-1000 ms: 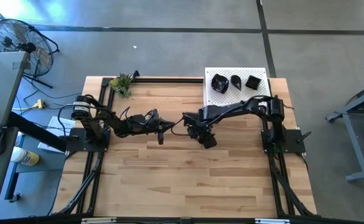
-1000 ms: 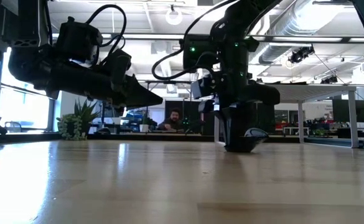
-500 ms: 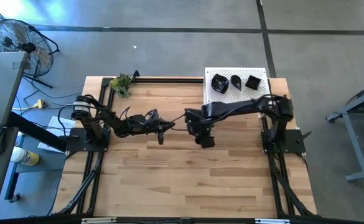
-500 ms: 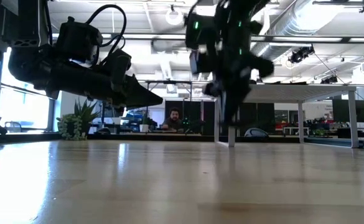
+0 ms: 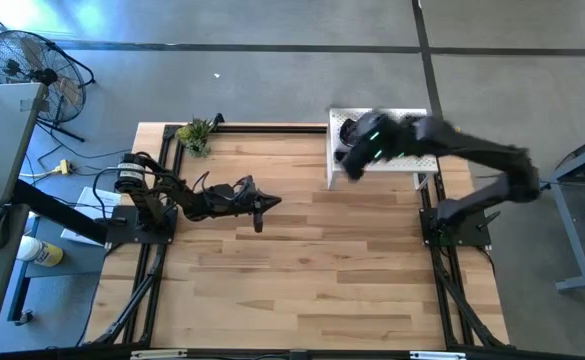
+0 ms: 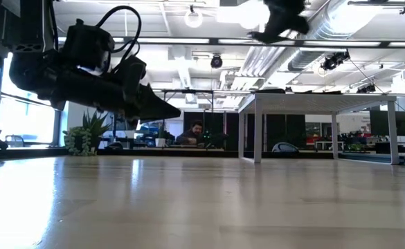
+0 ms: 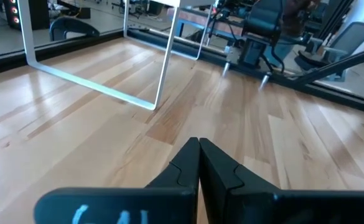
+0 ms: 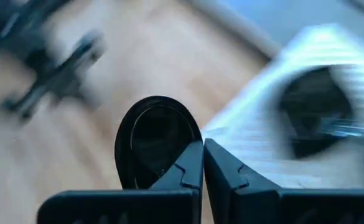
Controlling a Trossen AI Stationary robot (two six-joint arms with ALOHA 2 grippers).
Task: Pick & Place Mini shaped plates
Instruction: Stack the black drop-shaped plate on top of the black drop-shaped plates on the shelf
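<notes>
In the high view the right gripper (image 5: 353, 163) sits in the upper middle of the frame, raised over the left edge of the white platform (image 5: 412, 160) at the table's far right corner. Its arm stretches across the platform and hides most of what lies there. The right wrist view shows the two fingers (image 8: 191, 168) pinched together on the rim of a round black plate (image 8: 154, 140), which stands on edge between camera and table. Behind it in that view, a second dark plate (image 8: 309, 118) rests on the platform, blurred; its shape cannot be told. In the low view the right gripper (image 6: 280, 19) appears only as a dark blur at the top centre, high above the table (image 6: 202, 200).

The left gripper (image 5: 260, 207) hangs over the table in the middle left of the high view, well apart from the platform. In the left wrist view its fingers (image 7: 188, 165) are pressed tip to tip with nothing between them, above bare wood. The low view shows the left arm in the upper left, clear of the tabletop.

A small green plant (image 5: 196, 134) stands at the table's far left corner. A fan (image 5: 22, 62) is on the floor in the upper left of the high view. In the low view a person (image 6: 196, 133) sits far behind the table.
</notes>
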